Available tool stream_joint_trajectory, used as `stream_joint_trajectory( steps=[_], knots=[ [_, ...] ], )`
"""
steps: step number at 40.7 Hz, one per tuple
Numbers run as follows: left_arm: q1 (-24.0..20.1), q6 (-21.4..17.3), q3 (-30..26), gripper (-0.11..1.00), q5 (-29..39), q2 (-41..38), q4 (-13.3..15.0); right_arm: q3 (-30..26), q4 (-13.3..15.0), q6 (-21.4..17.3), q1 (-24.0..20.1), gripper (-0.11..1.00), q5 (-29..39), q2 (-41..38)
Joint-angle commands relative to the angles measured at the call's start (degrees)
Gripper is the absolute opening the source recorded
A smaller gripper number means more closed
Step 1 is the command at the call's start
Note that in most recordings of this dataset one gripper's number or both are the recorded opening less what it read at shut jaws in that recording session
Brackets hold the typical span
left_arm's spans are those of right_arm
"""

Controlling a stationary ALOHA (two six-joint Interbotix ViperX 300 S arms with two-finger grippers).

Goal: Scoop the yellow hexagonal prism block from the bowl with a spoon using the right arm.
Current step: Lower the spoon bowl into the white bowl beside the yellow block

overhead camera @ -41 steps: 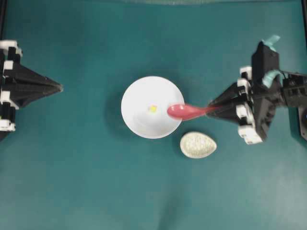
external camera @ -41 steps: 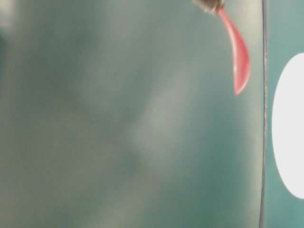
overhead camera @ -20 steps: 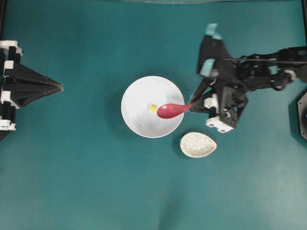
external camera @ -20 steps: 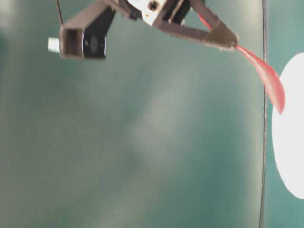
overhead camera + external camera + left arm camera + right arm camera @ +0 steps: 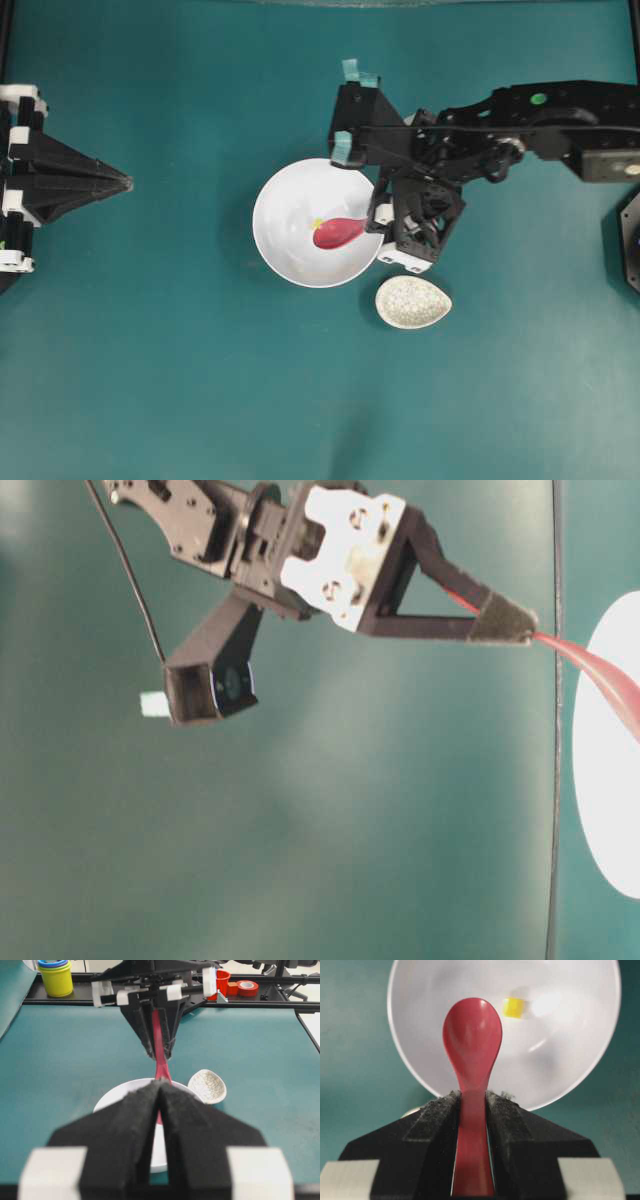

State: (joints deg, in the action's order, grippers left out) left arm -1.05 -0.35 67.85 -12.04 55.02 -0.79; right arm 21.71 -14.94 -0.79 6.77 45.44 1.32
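**Spoon held over the bowl, block beside the scoop**

The right pincer (image 5: 472, 1110) is clamped on the handle of the spoon (image 5: 338, 232), its two pads pressed against either side of the pink-red handle in the right wrist view; the scoop reaches out ahead of the pincer tips and lies over the inside of the bowl (image 5: 285, 190); whether the scoop touches the bowl's floor cannot be told from these views.

The yellow hexagonal prism block (image 5: 513, 1007) lies in the bowl just beyond the far end of the scoop and a little to its right as the right wrist camera sees it; in the overhead view it shows as a small yellow spot at the scoop's far edge, on the side away from the pincer; it is not in the scoop.

The right arm (image 5: 520, 110) stretches over the green desk (image 5: 200, 380) to the bowl's rim, with the pincer pointed toward the bowl's middle; a small speckled egg-shaped spoon rest (image 5: 413, 302) sits on the desk just beside that pincer, near the bowl but apart from it.

The left pincer (image 5: 161, 1091) has its jaws together with nothing between them; it stays well apart from the bowl, pointing toward it.
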Motion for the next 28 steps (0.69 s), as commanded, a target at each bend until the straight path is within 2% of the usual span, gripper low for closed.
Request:
stream_joint_trajectory(
  steps=[1, 9, 28],
  knots=[
    [-0.09, 0.00, -1.23, 0.05, -0.53, -0.44, -0.18, -2.72, 2.11, -1.85, 0.18, 0.23, 2.55, 0.00],
    [-0.09, 0.09, -1.14, 0.05, -0.44, -0.44, -0.18, -4.83, 3.34, -3.34, 0.09, 0.23, 5.89, -1.41],
    [-0.09, 0.09, -1.23, 0.05, -0.53, -0.53, -0.18, -5.01, 3.69, -3.34, 0.09, 0.23, 6.24, -2.46]
  ],
)
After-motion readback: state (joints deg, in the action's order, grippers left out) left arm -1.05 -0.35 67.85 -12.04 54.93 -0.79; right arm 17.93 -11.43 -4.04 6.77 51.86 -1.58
